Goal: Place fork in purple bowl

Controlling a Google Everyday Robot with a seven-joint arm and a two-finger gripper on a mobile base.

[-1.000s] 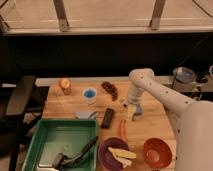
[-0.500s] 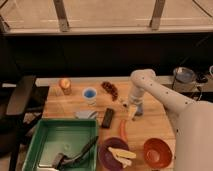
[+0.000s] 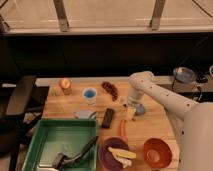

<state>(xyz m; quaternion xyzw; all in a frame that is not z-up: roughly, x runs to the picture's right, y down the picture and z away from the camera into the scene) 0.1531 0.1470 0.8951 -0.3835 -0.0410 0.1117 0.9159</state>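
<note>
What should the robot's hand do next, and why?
Probably lift a little and swing toward the purple bowl, but only if it has the fork, which I can't make out. The gripper sits low over the table beside the blue pad, apart from the bowl.

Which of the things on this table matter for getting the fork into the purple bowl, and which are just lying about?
For the job: fork, the short pale piece beside the blue pad; purple bowl; hand, low over the table near the fork.
Lying about: blue cup, carrot stick, orange-red bowl, green tray, long black utensil.
</note>
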